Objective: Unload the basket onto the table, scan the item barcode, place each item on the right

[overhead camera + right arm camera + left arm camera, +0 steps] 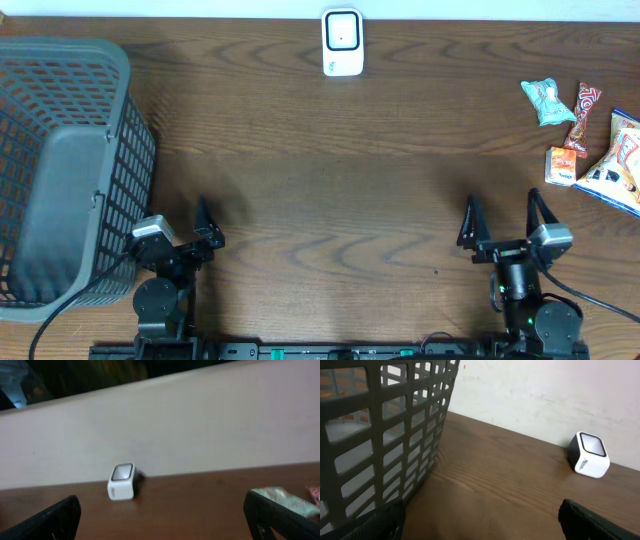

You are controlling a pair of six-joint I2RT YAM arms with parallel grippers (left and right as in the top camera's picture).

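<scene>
One basket (135, 170), one scanner (342, 42), perhaps four snack packets (549, 101) (clustered, overlapping).

I see bare wood down the middle of the table (330, 200), an open lane from both hands to the scanner (342, 42) at the far edge. My left hand (182, 228) sits just beside the grey basket (135, 170), whose wall blocks any swing leftward. Snack packets (590, 140) crowd the far right corner, well apart from my right hand (503, 218).
</scene>
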